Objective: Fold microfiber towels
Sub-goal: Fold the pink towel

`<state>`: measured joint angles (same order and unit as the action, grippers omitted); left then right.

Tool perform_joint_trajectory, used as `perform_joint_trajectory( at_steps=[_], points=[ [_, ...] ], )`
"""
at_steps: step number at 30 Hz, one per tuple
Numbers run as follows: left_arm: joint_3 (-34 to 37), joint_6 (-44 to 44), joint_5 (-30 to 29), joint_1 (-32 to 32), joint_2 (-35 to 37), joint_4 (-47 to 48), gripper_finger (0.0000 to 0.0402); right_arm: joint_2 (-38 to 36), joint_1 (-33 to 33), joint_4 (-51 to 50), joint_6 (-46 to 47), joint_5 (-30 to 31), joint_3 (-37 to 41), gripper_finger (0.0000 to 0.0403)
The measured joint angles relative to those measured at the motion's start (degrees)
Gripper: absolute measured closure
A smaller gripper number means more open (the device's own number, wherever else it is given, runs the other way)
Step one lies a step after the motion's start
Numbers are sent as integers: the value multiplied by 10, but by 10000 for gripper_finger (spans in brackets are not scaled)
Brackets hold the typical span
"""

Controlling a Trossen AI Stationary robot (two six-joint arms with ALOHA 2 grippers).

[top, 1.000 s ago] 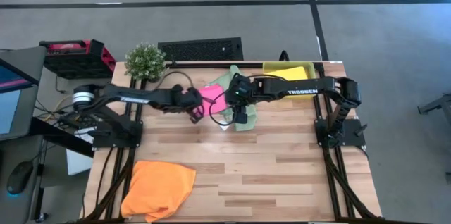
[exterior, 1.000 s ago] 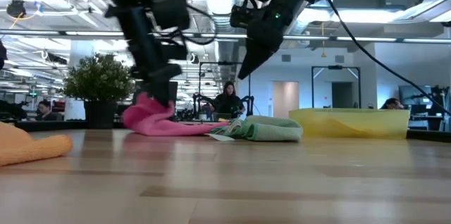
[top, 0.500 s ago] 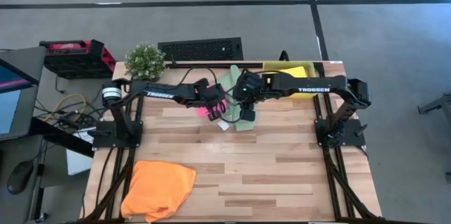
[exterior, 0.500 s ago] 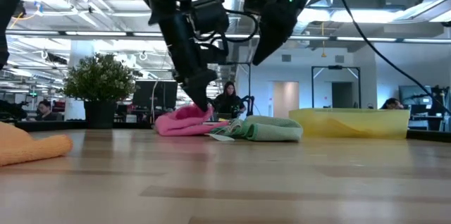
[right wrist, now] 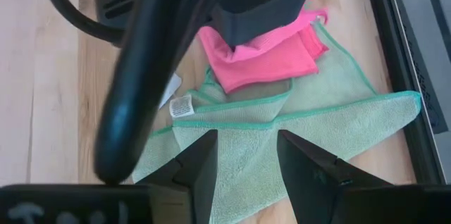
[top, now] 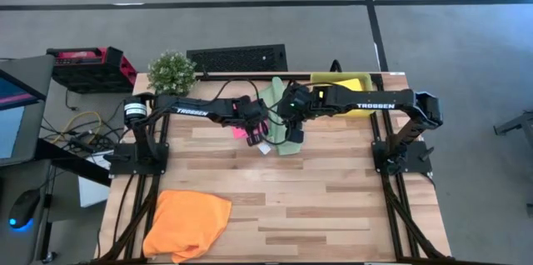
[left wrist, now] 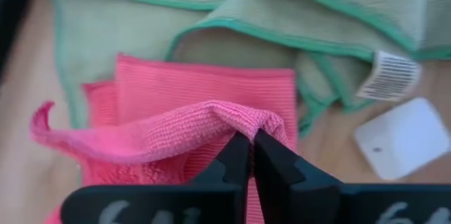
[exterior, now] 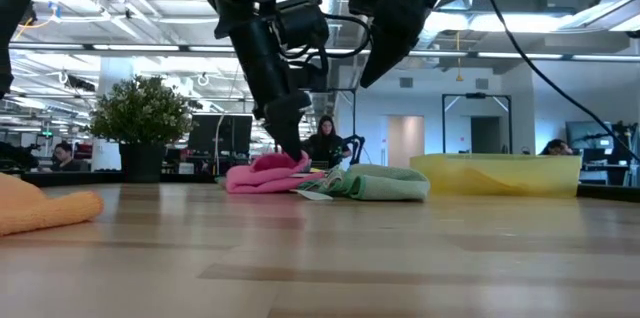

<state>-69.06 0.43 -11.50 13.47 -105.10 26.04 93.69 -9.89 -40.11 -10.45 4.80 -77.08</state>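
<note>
The hot pink towel (left wrist: pixel 204 101) lies folded, partly on the pale green towel (top: pixel 281 123) at the table's far middle. My left gripper (top: pixel 253 129) points down at the pink towel and is shut on it. My right gripper (right wrist: pixel 246 160) is open and empty, and hangs above the green towel (right wrist: pixel 296 132), high over the table in the low view (exterior: pixel 376 66). The orange towel (top: pixel 188 223) lies bunched at the near left corner. I cannot make out the yellow towel apart from the tray. My left gripper pinches a raised fold of the pink towel (left wrist: pixel 227 120) between its two fingertips, from above, pointing down. The fold stands up a little at the fingers. The rest of the towel lies slack on the green towel and the table (exterior: pixel 262 174).
A translucent yellow tray (top: pixel 341 84) stands at the far right. A potted plant (top: pixel 172 71) stands at the far left corner. A small white card (left wrist: pixel 403 138) lies beside the green towel's label (left wrist: pixel 392 74). Bare wood (top: pixel 316 198) spreads over the near half.
My left gripper has gone toward the table's right edge and slightly down, drawing the pink towel's held part over the rest, so the towel is folded over and sits closer to the green one. My right gripper has shifted a little to the right.
</note>
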Motion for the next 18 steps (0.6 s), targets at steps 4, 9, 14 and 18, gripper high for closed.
perform_joint_trajectory(
  at_steps=[4,9,14,18],
  points=[
    [0,6,17,0,0,0,367,0,0,0,0,0,0,232],
    [0,9,16,0,0,-1,313,0,0,0,0,0,0,232],
    [0,-3,3,1,0,-5,270,0,0,0,0,0,0,232],
    [0,-12,2,1,10,35,255,0,0,0,0,0,0,232]
  ],
)
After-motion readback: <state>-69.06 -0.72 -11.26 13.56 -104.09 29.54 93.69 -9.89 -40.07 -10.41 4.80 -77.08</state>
